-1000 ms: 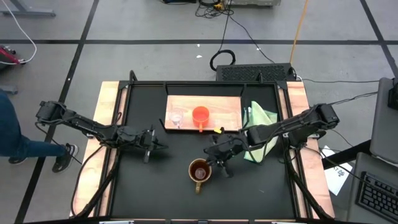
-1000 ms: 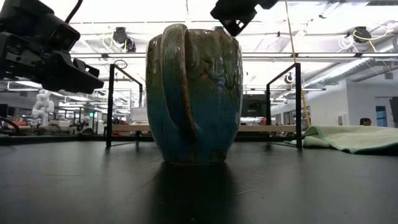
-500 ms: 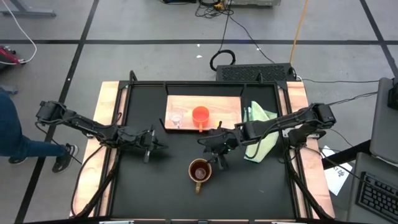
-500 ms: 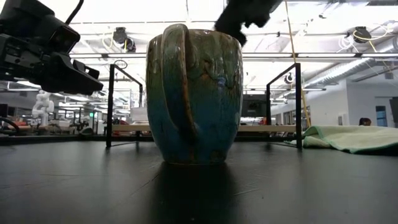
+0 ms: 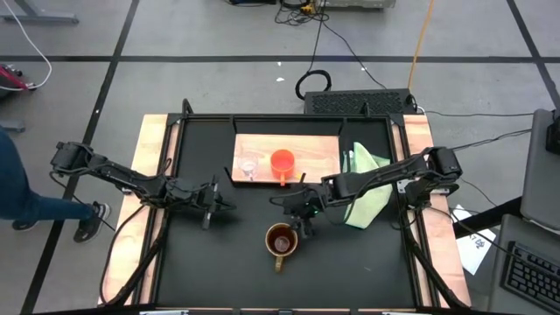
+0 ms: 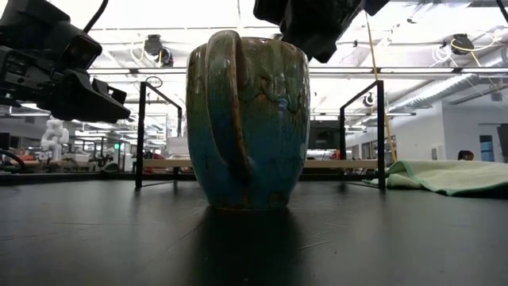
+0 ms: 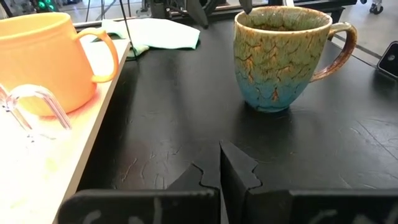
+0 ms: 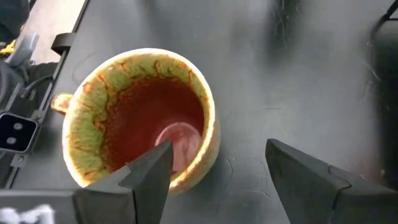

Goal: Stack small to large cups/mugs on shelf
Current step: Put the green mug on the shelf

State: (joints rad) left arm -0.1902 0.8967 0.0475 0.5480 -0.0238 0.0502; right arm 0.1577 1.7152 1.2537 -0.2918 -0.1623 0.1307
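Observation:
The brown glossy mug (image 5: pixel 280 239) stands upright on its base on the black table, in front of the shelf (image 5: pixel 319 150). On the shelf stand the orange cup (image 5: pixel 282 163) and, to its left, the tiny clear glass cup (image 5: pixel 248 166). My right gripper (image 8: pixel 227 171) is open just above the mug's far right rim (image 8: pixel 208 134). One finger (image 8: pixel 149 171) is over the mug's mouth and the other (image 8: pixel 305 180) is outside it. My left gripper (image 7: pixel 221 165) waits shut over the table's left part, pointing at the mug (image 7: pixel 280 59).
A pale green cloth (image 5: pixel 366 179) lies at the shelf's right end, under my right arm. Black frame posts (image 6: pixel 141 135) stand at the table's far side. A person's leg (image 5: pixel 17 192) shows beyond the table's left edge.
My right gripper has moved toward the table's left edge and down, to just above the brown mug's rim. It has rolled a little and opened wide. The mug and both cups have stayed where they were.

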